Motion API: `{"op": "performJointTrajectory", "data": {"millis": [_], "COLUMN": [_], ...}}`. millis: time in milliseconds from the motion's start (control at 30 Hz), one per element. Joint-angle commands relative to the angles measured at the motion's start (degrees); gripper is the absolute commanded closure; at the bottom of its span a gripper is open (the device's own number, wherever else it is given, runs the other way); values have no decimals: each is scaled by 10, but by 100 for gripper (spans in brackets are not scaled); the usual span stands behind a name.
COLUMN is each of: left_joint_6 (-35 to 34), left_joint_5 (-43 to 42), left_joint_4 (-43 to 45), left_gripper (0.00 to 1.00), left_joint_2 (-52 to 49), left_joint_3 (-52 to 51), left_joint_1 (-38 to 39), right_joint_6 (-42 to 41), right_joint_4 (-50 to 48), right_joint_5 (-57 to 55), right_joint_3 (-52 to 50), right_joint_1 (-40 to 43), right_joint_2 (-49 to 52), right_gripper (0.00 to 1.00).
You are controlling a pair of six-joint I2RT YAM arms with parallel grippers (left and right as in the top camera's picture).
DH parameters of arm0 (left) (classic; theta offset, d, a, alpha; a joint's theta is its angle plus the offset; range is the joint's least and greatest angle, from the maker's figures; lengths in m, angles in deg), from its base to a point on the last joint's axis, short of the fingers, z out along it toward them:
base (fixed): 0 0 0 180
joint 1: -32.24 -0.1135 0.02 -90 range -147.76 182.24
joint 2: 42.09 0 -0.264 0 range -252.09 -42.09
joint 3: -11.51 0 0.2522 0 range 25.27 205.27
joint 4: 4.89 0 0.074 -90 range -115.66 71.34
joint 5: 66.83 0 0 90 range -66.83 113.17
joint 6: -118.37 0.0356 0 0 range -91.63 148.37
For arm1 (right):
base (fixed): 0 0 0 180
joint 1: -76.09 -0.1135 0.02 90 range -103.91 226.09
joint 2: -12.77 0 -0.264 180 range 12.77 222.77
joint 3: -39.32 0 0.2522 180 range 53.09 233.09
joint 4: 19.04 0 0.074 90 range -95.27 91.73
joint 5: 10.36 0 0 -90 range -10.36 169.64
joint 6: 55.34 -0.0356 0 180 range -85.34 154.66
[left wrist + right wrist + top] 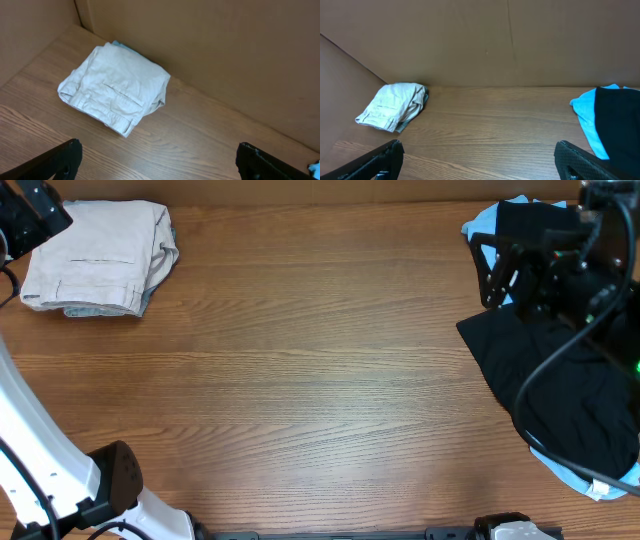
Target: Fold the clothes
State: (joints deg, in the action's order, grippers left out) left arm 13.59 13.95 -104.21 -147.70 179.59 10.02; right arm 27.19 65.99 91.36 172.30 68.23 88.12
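The beige khaki shorts (100, 255) lie folded in a compact stack at the table's far left corner. They also show in the left wrist view (117, 87) and the right wrist view (392, 106). A faded bluish garment edge (92, 310) peeks out beneath them. A black garment (560, 390) lies spread at the right on a sky-blue garment (483, 222). My left gripper (160, 162) is open and empty, raised just beside the folded shorts. My right gripper (480, 160) is open and empty, above the black garment's left edge (497, 275).
Brown walls (510, 45) close off the table's back and left sides. The wooden table (320, 380) stretches between the two clothing piles. The left arm's white base (60, 480) stands at the front left.
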Motion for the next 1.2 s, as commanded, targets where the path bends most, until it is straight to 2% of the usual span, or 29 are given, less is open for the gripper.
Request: {"op": "performJointTrajectory", "data": {"millis": [0, 300, 433, 667, 800, 933, 1167], "left_joint_6": [9, 9, 9, 9, 9, 9, 9], "left_joint_5": [-3, -3, -3, -3, -3, -3, -3], "left_joint_4": [0, 1, 0, 0, 1, 1, 1], "left_gripper": [0, 0, 0, 0, 0, 0, 0], "left_joint_2": [-12, -12, -12, -12, -12, -12, -12], "left_joint_3": [-2, -2, -2, -2, -2, -2, -2], "left_joint_1": [-3, -3, -3, -3, -3, -3, -3], "right_joint_6": [4, 5, 5, 4, 2, 0, 0], "right_joint_4": [0, -76, -131, -391, -528, -608, -685], "right_joint_5": [-3, -60, -89, -95, -95, -91, -91], "right_joint_3": [0, -3, -74, -388, -599, -780, -975], "right_joint_1": [1, 1, 1, 1, 7, 31, 65], "right_joint_2": [9, 12, -13, -156, -280, -415, -565], "right_gripper": [0, 0, 0, 0, 0, 0, 0]}}
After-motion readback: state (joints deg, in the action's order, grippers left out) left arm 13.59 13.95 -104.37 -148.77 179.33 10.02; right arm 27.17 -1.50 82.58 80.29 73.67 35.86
